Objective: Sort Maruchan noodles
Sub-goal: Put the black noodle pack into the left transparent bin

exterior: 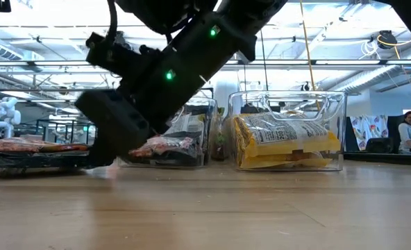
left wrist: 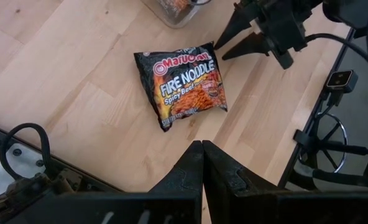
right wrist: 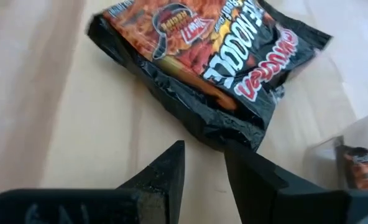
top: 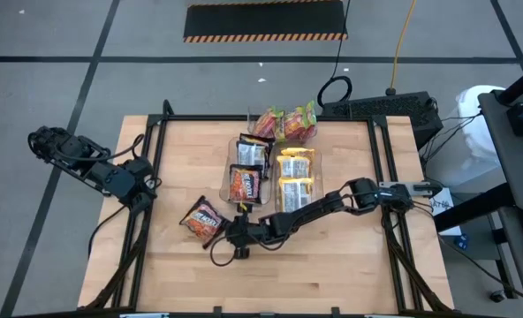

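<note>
Right gripper (right wrist: 204, 155) open, just short of black noodle packet (right wrist: 209, 56). Left gripper (left wrist: 202, 155) closed tight, empty.

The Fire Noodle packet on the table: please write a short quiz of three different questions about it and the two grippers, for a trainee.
1. True or false: the black Fire Noodle packet lies inside a clear bin.
2. Which gripper is nearest that packet? A) left gripper B) right gripper
3. Fill in: the bin nearest the right arm holds ______ packets.

Key:
1. False. It lies loose on the wooden table, outside the bins.
2. B. Its open fingers are right beside the packet's edge, holding nothing; the left gripper waits shut at the table's left edge.
3. Yellow.
</note>
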Available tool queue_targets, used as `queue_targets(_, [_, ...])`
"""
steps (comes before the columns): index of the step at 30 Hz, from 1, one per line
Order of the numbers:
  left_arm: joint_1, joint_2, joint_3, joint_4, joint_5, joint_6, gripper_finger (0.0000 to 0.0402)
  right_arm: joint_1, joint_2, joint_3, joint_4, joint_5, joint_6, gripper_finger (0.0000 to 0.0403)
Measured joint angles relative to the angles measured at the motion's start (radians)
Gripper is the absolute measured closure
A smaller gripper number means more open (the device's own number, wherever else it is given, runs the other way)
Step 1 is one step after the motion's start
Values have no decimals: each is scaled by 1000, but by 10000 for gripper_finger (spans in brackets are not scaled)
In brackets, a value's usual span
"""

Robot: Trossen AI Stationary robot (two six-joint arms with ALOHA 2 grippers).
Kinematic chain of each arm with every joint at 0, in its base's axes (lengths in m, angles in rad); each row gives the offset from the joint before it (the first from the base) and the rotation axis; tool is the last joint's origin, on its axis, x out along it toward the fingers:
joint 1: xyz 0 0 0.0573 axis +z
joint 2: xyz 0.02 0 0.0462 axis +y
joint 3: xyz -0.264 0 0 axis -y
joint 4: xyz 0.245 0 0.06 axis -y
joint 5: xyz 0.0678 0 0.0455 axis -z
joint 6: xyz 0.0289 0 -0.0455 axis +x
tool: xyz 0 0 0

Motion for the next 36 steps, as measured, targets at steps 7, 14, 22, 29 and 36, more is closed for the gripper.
queue_targets(7, [0,0,0,0,0,1,396,0,4,0,5,56,-102,291])
queue_targets(14, [0,0,0,-1,0,6,396,3,4,-2,74,65,-285,291])
queue_targets(22, [0,0,0,-1,0,25,396,-5,4,-2,128,82,-333,291])
queue_targets(29, [0,0,0,-1,0,25,396,-24,4,-2,120,-54,-252,291])
queue_targets(36, [0,0,0,-1,0,24,396,-30,4,-2,123,-57,-245,291])
